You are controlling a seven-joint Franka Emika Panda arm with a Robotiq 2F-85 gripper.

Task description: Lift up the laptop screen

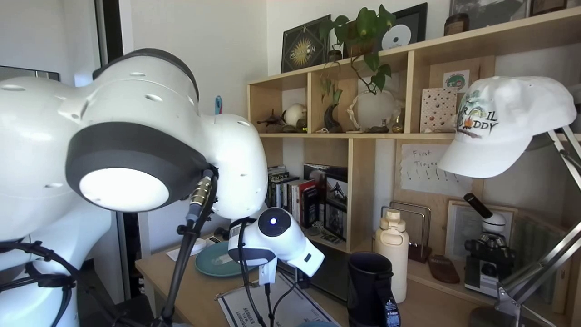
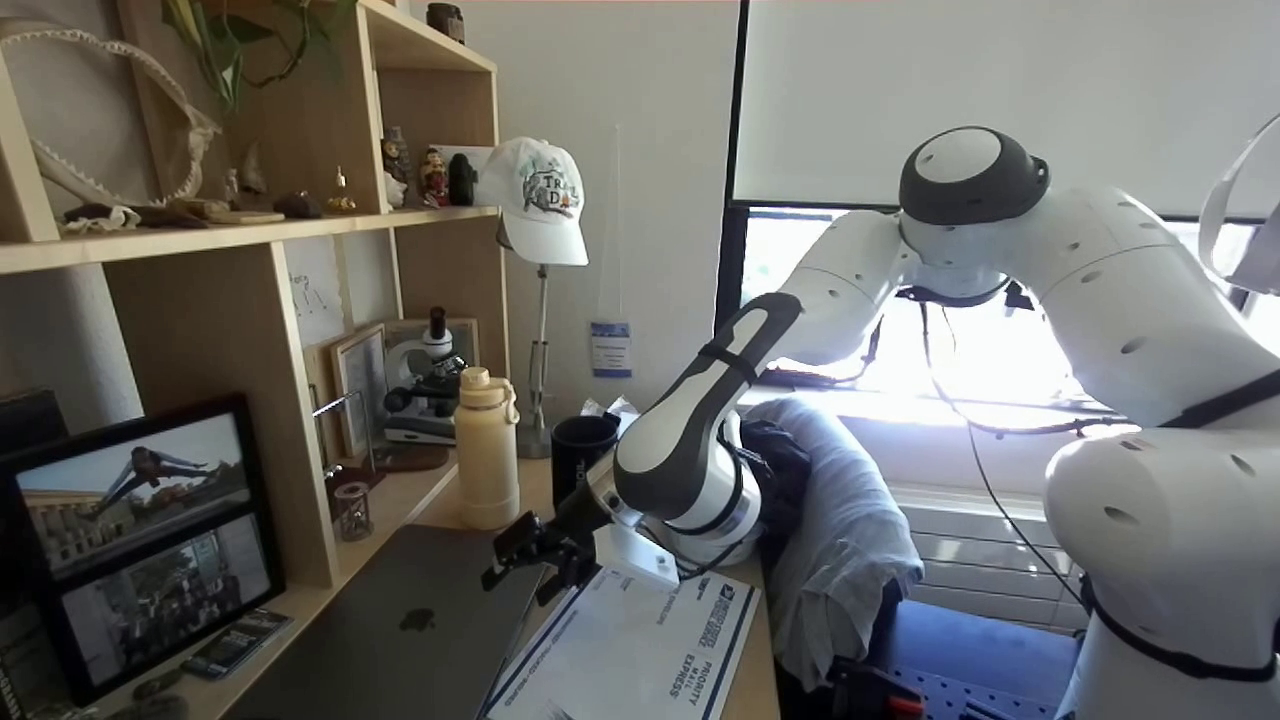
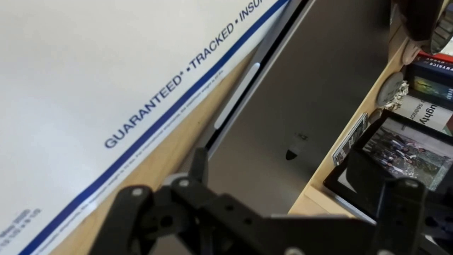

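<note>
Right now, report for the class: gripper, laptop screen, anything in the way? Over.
Gripper open, contact unclear. Laptop screen down, not yet raised. White mailer close along its free edge, possibly in the way.

A wooden table [image 1: 163, 274] lies beneath the hand [image 2: 516, 588], an open wooden shelf [image 2: 210, 340] near it. Beyond the hand stands a white wall [image 2: 660, 150]; well apart from the hand, a window [image 2: 1020, 372] glows bright below a pale blind [image 2: 850, 100].
</note>
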